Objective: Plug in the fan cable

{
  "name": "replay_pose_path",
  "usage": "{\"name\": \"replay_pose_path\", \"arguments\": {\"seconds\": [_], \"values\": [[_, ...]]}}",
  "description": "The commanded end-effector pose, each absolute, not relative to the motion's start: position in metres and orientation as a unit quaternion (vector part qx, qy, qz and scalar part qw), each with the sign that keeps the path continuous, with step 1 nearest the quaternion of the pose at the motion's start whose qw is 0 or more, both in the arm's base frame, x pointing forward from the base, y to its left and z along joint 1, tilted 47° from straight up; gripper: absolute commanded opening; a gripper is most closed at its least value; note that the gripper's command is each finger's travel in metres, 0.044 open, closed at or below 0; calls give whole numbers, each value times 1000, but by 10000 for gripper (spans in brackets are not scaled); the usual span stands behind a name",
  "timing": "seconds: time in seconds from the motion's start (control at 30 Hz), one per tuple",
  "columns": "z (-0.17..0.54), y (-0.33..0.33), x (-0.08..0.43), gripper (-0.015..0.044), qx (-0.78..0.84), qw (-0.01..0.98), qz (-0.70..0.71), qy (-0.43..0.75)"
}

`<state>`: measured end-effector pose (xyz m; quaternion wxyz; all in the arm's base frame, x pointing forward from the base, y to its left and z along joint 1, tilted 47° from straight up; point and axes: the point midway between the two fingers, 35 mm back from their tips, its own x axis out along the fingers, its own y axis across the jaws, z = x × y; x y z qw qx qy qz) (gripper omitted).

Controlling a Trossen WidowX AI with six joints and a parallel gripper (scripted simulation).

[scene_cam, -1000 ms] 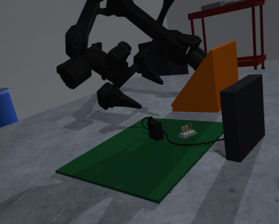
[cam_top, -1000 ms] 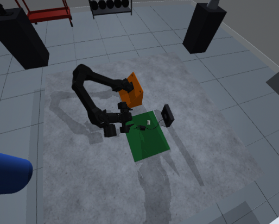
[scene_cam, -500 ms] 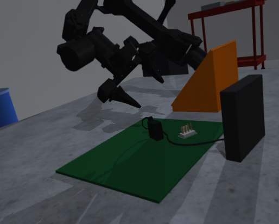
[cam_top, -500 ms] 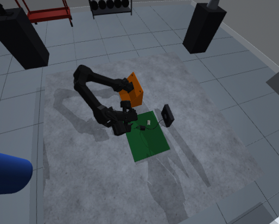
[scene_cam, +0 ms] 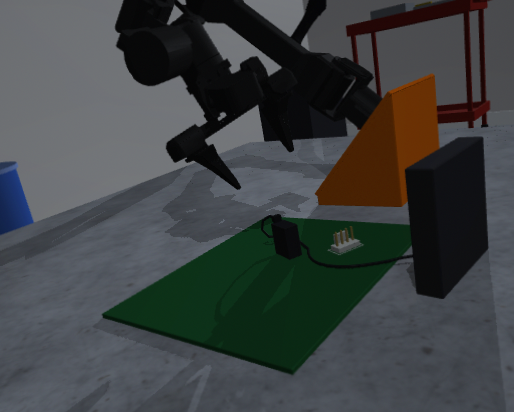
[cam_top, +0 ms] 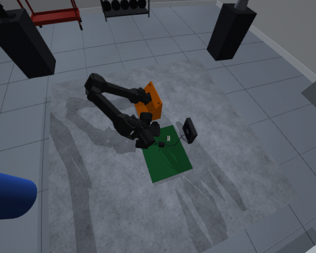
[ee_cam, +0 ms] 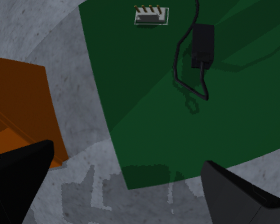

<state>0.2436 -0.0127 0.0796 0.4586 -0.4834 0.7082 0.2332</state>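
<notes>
The black plug (cam_top: 161, 144) (scene_cam: 286, 240) (ee_cam: 203, 42) stands on the green board (cam_top: 169, 172) (scene_cam: 240, 320) (ee_cam: 150, 120), beside the header and apart from it, with its cable looping out of its top. The white four-pin header (cam_top: 168, 138) (scene_cam: 345, 245) (ee_cam: 151, 16) shows its bare pins. The cable (scene_cam: 345, 266) runs to the black fan (cam_top: 189, 130) (scene_cam: 447, 220), which stands upright at the board's edge. My gripper (scene_cam: 265, 169) (ee_cam: 129, 160) is wide open and empty, above and back from the plug, touching neither plug nor board. In the top view the arm hides its fingertips.
An orange wedge-shaped bracket (cam_top: 156, 105) (scene_cam: 415, 145) (ee_cam: 30, 95) stands behind the board, at the arm's base, and shows near one fingertip in the wrist view. A blue cylinder (cam_top: 15, 196) (scene_cam: 12, 197) and a red cart (cam_top: 56, 18) (scene_cam: 415, 21) stand farther off.
</notes>
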Motion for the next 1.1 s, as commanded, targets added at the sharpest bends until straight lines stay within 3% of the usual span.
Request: {"name": "replay_pose_path", "arguments": {"seconds": [0.0,0.43,0.67,1.07], "values": [[86,-8,249,440,-510,453,191,706],[107,11,263,440,-585,452,73,669],[103,8,260,440,-573,454,83,677],[96,40,276,440,-283,678,-258,627]]}}
